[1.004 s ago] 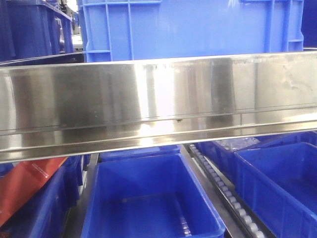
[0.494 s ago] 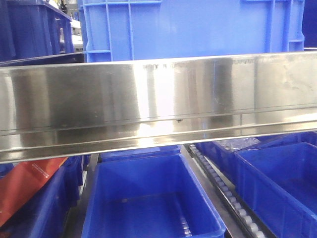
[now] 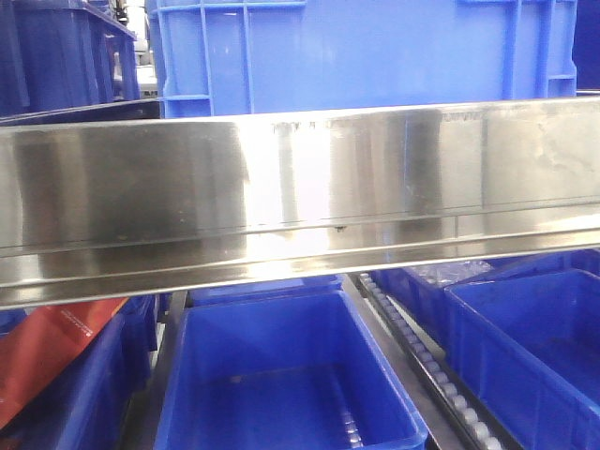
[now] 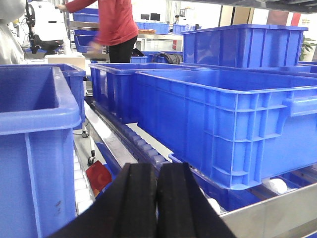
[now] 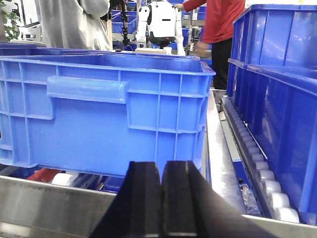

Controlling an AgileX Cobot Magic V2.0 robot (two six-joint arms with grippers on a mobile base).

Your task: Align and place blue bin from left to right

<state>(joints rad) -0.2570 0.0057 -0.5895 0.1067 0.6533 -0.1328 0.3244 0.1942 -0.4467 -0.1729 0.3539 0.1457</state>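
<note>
The blue bin [image 3: 356, 56] stands on the upper level behind a steel rail [image 3: 300, 197]. In the left wrist view the same blue bin [image 4: 233, 119] fills the right half, resting on rollers. My left gripper [image 4: 157, 168] is shut and holds nothing, low in front of the bin's near left corner and apart from it. From the right wrist view the blue bin [image 5: 99, 114] shows its handle side on the left. My right gripper [image 5: 161, 166] is shut and holds nothing, below the bin's near right corner.
Other blue bins stand at the left [image 4: 29, 148], behind [image 4: 247, 44] and at the right [image 5: 277, 99]. Roller tracks [image 5: 257, 168] run between them. Lower bins [image 3: 291, 375] sit under the rail. People [image 5: 215, 29] stand in the background.
The blue bin on the upper level has not moved behind the steel rail. The lower bins have not moved.
</note>
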